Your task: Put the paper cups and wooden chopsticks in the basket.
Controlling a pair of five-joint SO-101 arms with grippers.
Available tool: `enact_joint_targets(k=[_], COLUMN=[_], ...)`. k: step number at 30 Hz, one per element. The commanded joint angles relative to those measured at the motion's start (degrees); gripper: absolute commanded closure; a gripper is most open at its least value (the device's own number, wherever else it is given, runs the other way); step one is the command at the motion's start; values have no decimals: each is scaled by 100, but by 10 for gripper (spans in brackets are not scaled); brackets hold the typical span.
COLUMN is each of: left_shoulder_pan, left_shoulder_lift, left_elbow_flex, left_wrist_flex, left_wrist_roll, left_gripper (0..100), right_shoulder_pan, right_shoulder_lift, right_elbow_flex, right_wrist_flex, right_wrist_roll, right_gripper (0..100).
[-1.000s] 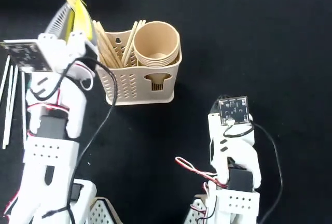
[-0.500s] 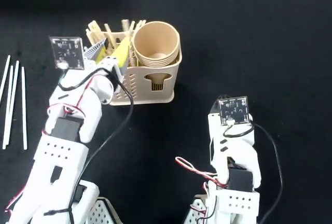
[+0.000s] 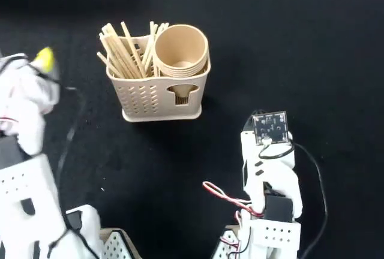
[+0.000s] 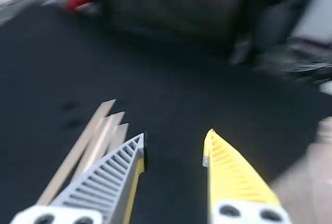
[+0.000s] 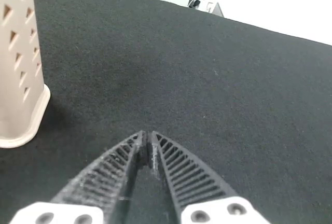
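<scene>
Left fingers (image 4: 228,175) apart, beside chopsticks (image 4: 95,140)

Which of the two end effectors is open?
The left end effector: its grey and yellow fingers stand apart, whereas the right end effector has its fingers touching.

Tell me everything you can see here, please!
basket: one, beige, toward the table's back left.
paper cups: one nested stack, tan, in the basket's right compartment.
wooden chopsticks: a bunch, pale wood, standing in the basket's left compartment.
loose chopsticks: about three, pale wood, lying on the table beside the left gripper.
table: one, black.
left gripper: one, yellow and grey, open.
right gripper: one, black, shut, over bare table near the basket.
</scene>
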Motion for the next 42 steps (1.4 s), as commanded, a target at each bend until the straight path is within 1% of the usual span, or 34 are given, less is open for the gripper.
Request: enact_joint_targets(k=[1, 4, 7, 13, 18, 23, 27, 29, 31, 35, 42], left_shoulder_pan=[-1182, -1631, -1868, -1921, -1877, -1895, -1921, -1930, -1903, -1886, -1851], left_shoulder_lift=[835, 1758, 2760, 4897, 6576, 7991, 8932, 9275, 9565, 9864, 9574], left_elbow_flex=[-22, -40, -286, -1393, -2571, -3890, -4884, -5297, -5657, -6193, -6554], left_wrist_flex=[-167, -413, -642, -703, -607, 149, 800, 1125, 1398, 2066, 2796], left_wrist_roll=[-985, -1609, -2189, -2971, -3279, -3666, -3710, -3719, -3719, -3719, -3675], left_gripper=[809, 809, 809, 809, 809, 812, 821, 881, 968, 974, 972], right_shoulder_pan=[-26, -26, -35, -35, -35, -35, -35, -35, -35, -35, -35], right_shoulder_lift=[-75, -75, -75, -75, -75, -75, -75, -75, -75, -75, -75], right_elbow_flex=[-22, -22, -22, -22, -22, -22, -22, -22, -22, -22, -22], right_wrist_flex=[-26, -26, -26, -18, -18, -18, -18, -18, -18, -18, -18], right_wrist_roll=[35, 35, 35, 35, 35, 35, 35, 35, 35, 35, 35], right_gripper=[986, 986, 986, 986, 986, 986, 986, 986, 986, 986, 986])
